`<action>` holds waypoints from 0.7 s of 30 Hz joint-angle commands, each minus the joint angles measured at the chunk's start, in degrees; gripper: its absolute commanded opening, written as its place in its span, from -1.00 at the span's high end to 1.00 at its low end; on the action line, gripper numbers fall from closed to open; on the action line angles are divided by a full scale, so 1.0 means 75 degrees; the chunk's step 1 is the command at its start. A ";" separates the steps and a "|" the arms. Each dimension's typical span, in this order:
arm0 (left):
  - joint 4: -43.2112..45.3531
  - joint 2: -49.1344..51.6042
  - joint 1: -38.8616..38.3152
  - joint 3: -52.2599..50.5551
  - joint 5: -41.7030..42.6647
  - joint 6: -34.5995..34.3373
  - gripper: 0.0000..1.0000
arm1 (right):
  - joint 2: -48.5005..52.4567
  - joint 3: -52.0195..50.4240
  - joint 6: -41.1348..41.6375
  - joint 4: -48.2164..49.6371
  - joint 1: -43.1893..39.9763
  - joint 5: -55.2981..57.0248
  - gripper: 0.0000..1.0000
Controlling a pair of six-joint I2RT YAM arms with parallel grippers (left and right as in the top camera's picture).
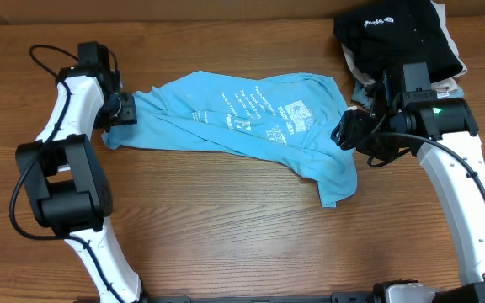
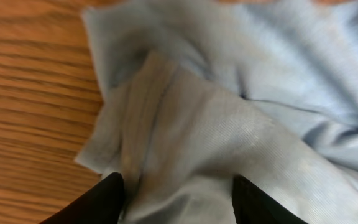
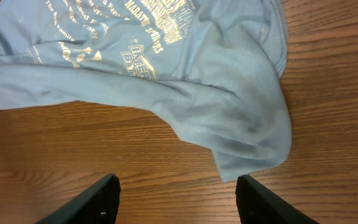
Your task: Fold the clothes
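Note:
The light sky-blue T-shirt [image 1: 251, 118] lies crumpled and stretched across the middle of the wooden table, white print facing up. My left gripper [image 1: 123, 109] is at the shirt's left end. In the left wrist view its jaws [image 2: 178, 190] stand wide apart, with a bunched fold of the shirt [image 2: 241, 93] between them. My right gripper [image 1: 348, 130] hovers at the shirt's right side. In the right wrist view its jaws [image 3: 178, 186] are open and empty over bare wood, just short of a hanging corner of the shirt [image 3: 253, 143].
A black garment with a small white logo [image 1: 394, 38] lies at the back right on other folded clothes [image 1: 362, 82], just behind my right arm. Bare wooden table [image 1: 226, 227] stretches in front of the shirt.

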 commanded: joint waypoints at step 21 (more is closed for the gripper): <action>-0.5167 0.0184 0.0032 0.2900 -0.0012 -0.0251 0.91 | -0.0618 0.0192 -0.0044 -0.0568 0.0015 -0.0111 -0.28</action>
